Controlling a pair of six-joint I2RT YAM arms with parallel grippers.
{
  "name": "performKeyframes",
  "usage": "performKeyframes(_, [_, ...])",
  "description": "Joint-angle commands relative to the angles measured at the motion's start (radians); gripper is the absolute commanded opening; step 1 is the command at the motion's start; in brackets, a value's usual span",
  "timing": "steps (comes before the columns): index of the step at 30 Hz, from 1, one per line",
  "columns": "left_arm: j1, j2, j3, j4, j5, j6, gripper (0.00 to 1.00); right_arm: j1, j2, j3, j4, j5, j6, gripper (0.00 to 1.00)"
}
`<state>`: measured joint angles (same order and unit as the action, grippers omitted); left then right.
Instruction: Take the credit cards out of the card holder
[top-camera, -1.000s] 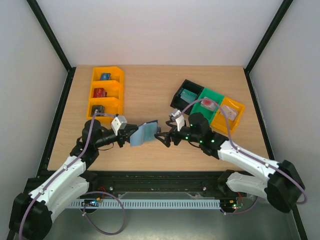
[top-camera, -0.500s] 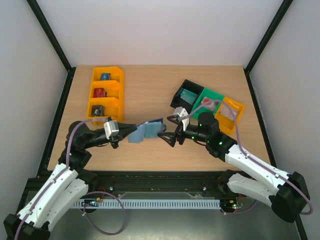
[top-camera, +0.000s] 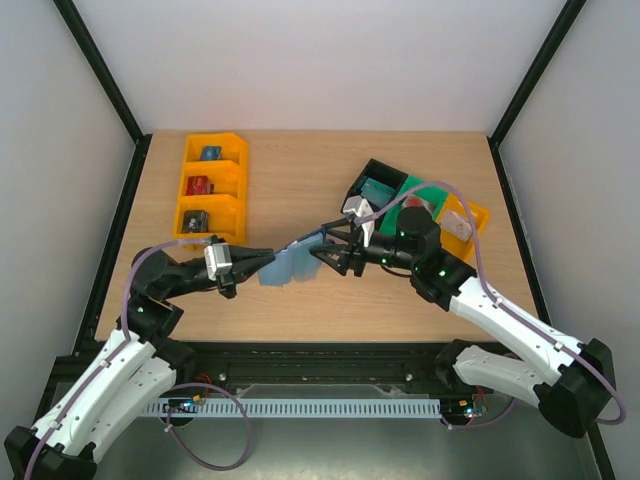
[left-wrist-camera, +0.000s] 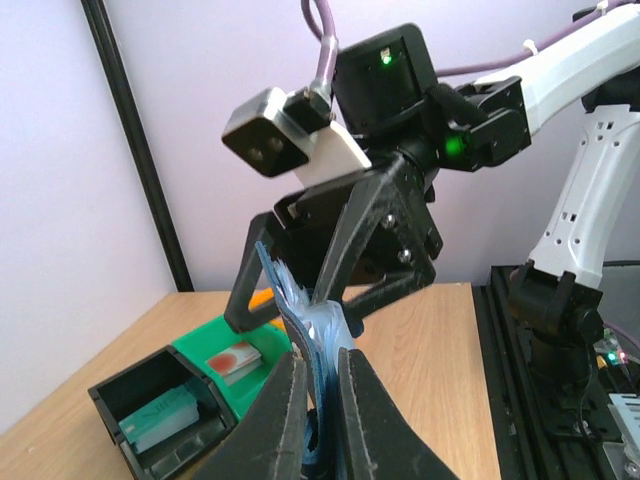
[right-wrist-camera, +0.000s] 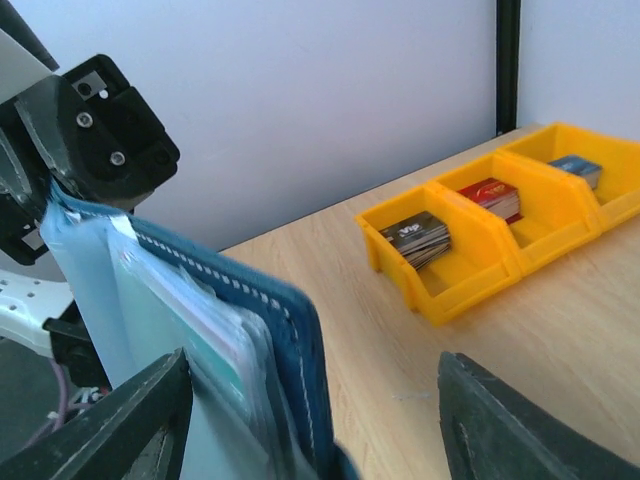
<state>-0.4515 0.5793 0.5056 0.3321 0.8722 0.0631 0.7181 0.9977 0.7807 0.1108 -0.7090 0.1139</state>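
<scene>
1. The left gripper (top-camera: 262, 262) clamps the navy card holder (top-camera: 285, 264) on edge, off the table (top-camera: 300, 180), between the two arms.
2. The right gripper (top-camera: 322, 248) is spread wide, a finger on either side of the holder's free edge; whether they touch it cannot be told.
3. Pale credit cards (right-wrist-camera: 185, 320) show edge-on inside the holder, their number unclear. The holder's lower part is cut off in both wrist views.

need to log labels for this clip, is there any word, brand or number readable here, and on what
No text reads clearly in any view.
White lettering on the dark cards in the yellow bin: too blurred to read.
Pale marks on the red cards: too small to read.
No print shows on the card holder.
</scene>
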Motion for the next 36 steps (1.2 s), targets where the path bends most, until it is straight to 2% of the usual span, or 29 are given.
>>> performKeyframes(1, [-0.004,-0.008,-0.011,0.121,0.003,-0.032,0.02,0.009,0.037,0.043,0.001,-0.05,0.002,0.61])
performKeyframes(3, [-0.006,-0.003,-0.012,0.122,0.007,-0.026,0.02,0.018,0.058,0.063,-0.016,-0.053,-0.003,0.58])
performKeyframes(7, [-0.007,-0.002,-0.006,0.114,0.009,-0.036,0.02,0.063,0.085,0.058,0.059,-0.083,0.006,0.62])
performKeyframes(14, [-0.007,-0.003,-0.018,0.14,-0.002,-0.074,0.02,0.104,0.113,0.099,0.078,-0.134,0.018,0.64])
performKeyframes(18, [-0.007,0.006,-0.02,0.127,-0.011,-0.086,0.02,0.106,0.114,0.095,0.087,-0.147,0.04,0.52])
performKeyframes(22, [0.0,0.024,-0.018,0.127,-0.053,-0.098,0.02,0.106,0.129,0.098,0.087,-0.157,0.025,0.46])
performKeyframes(26, [0.009,0.022,-0.039,0.159,-0.122,-0.153,0.02,0.107,0.18,0.166,0.012,-0.184,0.037,0.38])
performKeyframes(28, [0.014,0.018,-0.038,0.153,-0.144,-0.188,0.02,0.106,0.186,0.175,0.013,-0.197,0.061,0.29])
performKeyframes(30, [0.019,0.017,-0.04,0.136,-0.158,-0.195,0.02,0.107,0.174,0.152,0.045,-0.2,0.088,0.08])
performKeyframes(31, [0.02,0.016,-0.043,0.13,-0.165,-0.195,0.02,0.107,0.164,0.14,0.064,-0.199,0.096,0.03])
performKeyframes(36, [0.036,0.015,-0.063,0.138,-0.2,-0.238,0.02,0.107,0.124,0.122,0.069,-0.134,0.083,0.02])
